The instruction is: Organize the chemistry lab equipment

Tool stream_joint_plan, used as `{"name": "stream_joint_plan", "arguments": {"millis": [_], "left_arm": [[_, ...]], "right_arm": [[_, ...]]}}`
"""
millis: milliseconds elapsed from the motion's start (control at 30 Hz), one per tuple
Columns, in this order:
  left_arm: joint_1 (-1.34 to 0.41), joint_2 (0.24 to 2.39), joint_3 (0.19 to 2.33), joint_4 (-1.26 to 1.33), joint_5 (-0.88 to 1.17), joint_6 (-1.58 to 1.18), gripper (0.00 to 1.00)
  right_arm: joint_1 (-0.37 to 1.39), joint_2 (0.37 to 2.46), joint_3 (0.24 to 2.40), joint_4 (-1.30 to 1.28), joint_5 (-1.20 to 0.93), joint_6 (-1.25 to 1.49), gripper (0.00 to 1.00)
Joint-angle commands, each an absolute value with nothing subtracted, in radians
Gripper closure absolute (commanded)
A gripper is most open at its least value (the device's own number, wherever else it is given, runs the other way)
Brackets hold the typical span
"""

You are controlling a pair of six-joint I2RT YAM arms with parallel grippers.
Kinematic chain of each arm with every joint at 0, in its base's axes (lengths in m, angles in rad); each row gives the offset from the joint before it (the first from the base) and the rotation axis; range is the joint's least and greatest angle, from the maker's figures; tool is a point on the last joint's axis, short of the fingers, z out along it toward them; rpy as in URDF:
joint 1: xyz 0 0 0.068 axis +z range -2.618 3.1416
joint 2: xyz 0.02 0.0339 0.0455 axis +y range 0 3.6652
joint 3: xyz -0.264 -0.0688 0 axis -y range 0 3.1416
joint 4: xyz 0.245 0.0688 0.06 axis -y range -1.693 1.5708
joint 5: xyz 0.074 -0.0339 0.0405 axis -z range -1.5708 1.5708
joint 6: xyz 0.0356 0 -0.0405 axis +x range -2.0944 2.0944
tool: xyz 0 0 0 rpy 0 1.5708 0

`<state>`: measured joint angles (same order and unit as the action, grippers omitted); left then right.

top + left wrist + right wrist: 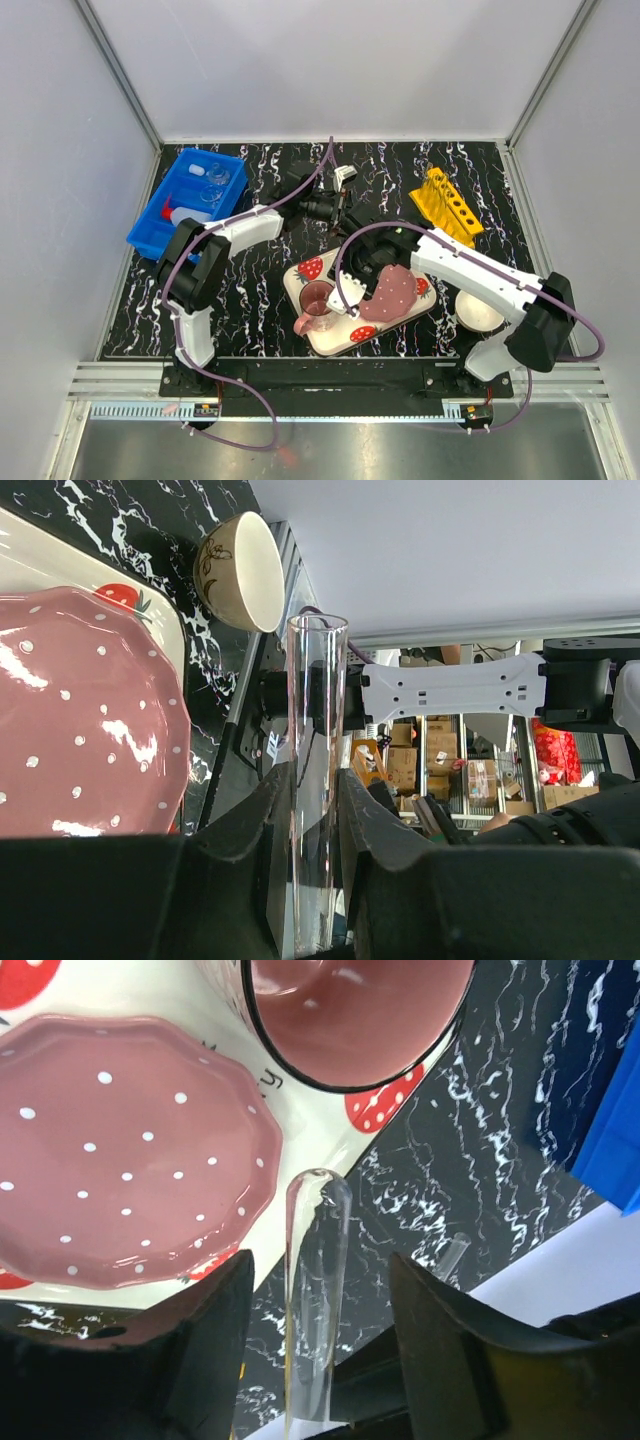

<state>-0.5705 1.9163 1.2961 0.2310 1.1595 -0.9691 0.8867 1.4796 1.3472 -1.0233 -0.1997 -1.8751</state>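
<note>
Glass in the left hand! The left gripper point(315, 780) is clamped narrow on a glass tube point(318, 680), pinched near one end so most of its length sticks out free, open mouth leading. It hangs in the air, clear of the table, with the white bowl point(245, 570) and the right arm's white link beyond it.

Over to the right gripper point(320, 1260), above the edge of the strawberry tray point(300, 1120). Its fingers stand well apart, the same tube point(318, 1220) running up between them, rounded end forward. There's a gap on either side, so that's a straddle; I can't see a firm pinch. Below sit the pink plate point(120, 1160) and the cup point(350, 1010), neither part of this job.

Where does it all go? The yellow rack point(445, 205) stands at the far right with its holes unfilled. The blue bin point(150, 225) at the far left already holds glassware and the squeeze bottle point(185, 212). A rounded end leading looks right for dropping a tube into a rack hole.
</note>
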Motion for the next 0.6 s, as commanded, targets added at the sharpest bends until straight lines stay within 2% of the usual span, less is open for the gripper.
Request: {"name": "stream_joint_plan", "arguments": {"millis": [0, 33, 67, 267, 367, 400, 500, 567], "left_arm": [[-0.568, 1.85, 1.279, 0.293, 1.186, -0.973, 0.85], [-0.569, 1.848, 1.276, 0.295, 1.186, -0.971, 0.85], [-0.571, 1.845, 1.275, 0.296, 1.186, -0.971, 0.85], [-0.571, 1.833, 1.262, 0.321, 1.18, -0.991, 0.82], [-0.571, 1.815, 1.259, 0.331, 1.177, -1.003, 0.74], [-0.569, 1.81, 1.259, 0.33, 1.174, -1.006, 0.66], [-0.554, 1.773, 1.252, 0.315, 1.146, -1.002, 0.5], [-0.529, 1.735, 1.247, 0.295, 1.123, -0.982, 0.45]], "right_arm": [[0.902, 1.493, 1.332, -0.982, -0.14, -1.85, 0.46], [0.902, 1.497, 1.331, -0.983, -0.13, -1.845, 0.51], [0.902, 1.496, 1.333, -0.98, -0.126, -1.844, 0.62], [0.902, 1.477, 1.316, -0.966, -0.137, -1.832, 0.8], [0.902, 1.457, 1.305, -0.951, -0.149, -1.821, 0.82], [0.902, 1.45, 1.305, -0.95, -0.156, -1.807, 0.83], [0.903, 1.425, 1.313, -0.951, -0.184, -1.767, 0.83], [0.905, 1.408, 1.322, -0.95, -0.202, -1.741, 0.83]]}}
